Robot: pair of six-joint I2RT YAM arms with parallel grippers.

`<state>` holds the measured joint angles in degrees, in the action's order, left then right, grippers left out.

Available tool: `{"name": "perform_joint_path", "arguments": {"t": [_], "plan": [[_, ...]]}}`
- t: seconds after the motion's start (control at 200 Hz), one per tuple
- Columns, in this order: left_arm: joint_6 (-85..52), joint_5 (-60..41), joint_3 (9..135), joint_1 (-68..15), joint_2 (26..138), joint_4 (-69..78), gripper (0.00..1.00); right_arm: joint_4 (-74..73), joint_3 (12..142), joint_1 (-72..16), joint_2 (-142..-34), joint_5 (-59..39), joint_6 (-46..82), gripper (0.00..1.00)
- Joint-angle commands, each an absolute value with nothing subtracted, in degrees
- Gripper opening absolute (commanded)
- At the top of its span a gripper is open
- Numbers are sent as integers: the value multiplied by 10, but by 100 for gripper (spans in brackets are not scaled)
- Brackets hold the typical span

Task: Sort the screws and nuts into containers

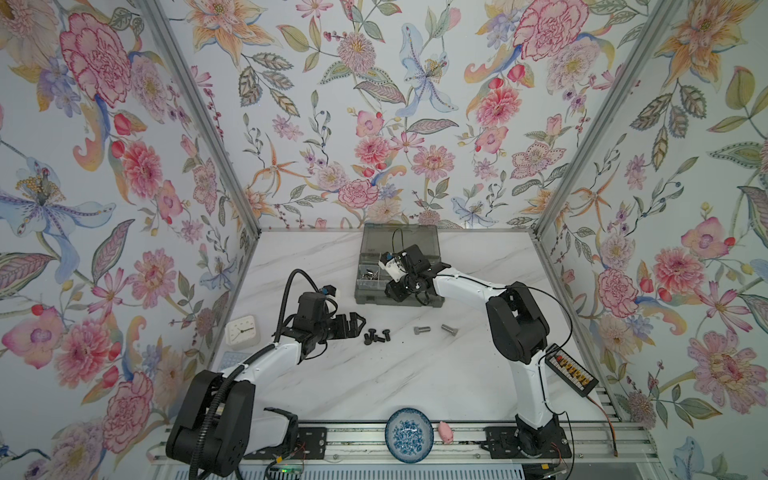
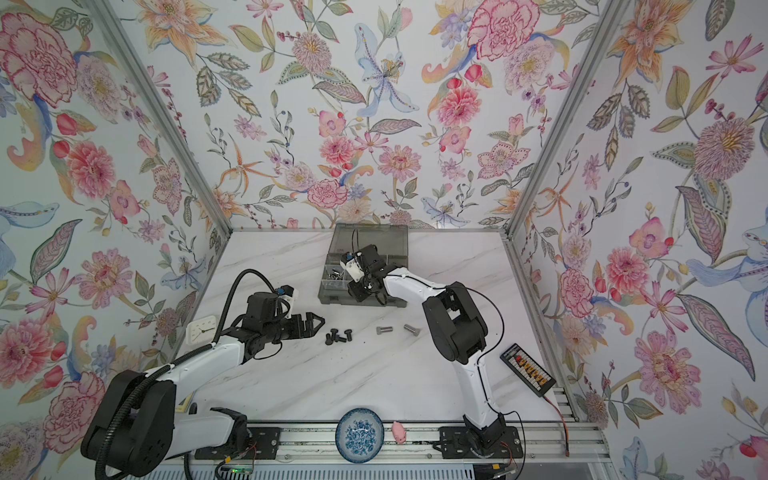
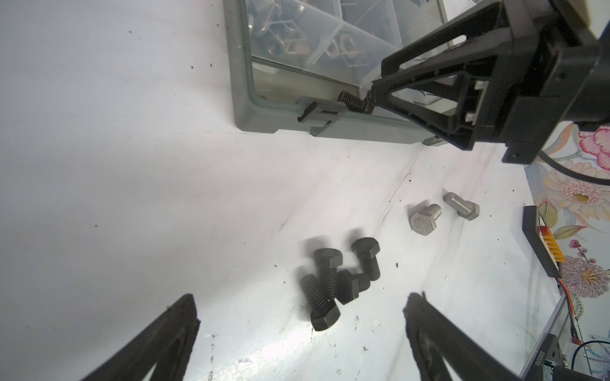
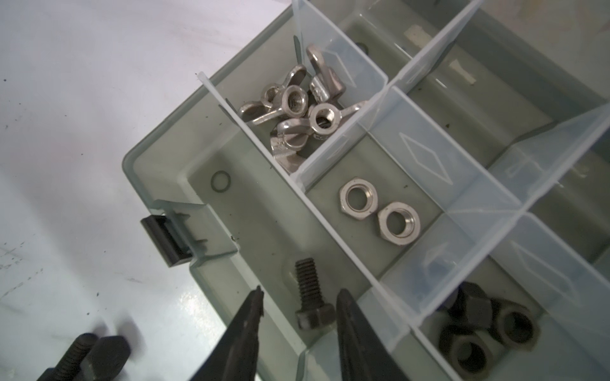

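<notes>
A smoky grey organizer box [image 1: 370,287] stands open at the back of the table. My right gripper [image 4: 301,292] hangs open over its front compartment. One black screw [image 4: 310,297] lies there between the parted fingers, gripped by neither. Other compartments hold silver wing nuts [image 4: 297,109], two silver hex nuts [image 4: 379,211] and black hex nuts [image 4: 485,326]. Several black screws [image 1: 377,336] lie in a heap on the table, with two silver screws [image 1: 422,330] to their right. My left gripper [image 1: 358,326] is open and empty, just left of the heap [image 3: 336,280].
A white clock [image 1: 241,329] sits at the left wall. A blue-and-white bowl [image 1: 409,434] and a small pink figure [image 1: 446,432] rest at the front edge. A black terminal strip [image 1: 571,368] with a cable lies at the right.
</notes>
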<state>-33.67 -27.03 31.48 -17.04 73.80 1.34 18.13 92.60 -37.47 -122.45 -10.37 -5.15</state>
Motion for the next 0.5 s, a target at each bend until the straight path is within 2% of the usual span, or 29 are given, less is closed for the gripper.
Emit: {"name": "perform_joint_path", "arguments": {"t": [0.0, 0.285, 0.49], "plan": [[-336, -246, 314, -188, 729, -15, 99, 184, 932, -375, -1191, -91, -51, 43], [-336, -191, 323, -233, 721, -76, 99, 184, 890, -375, -1121, -92, -44, 48], [-343, -153, 334, -266, 751, -92, 95, 179, 852, -375, -1087, -92, -34, 49]]}}
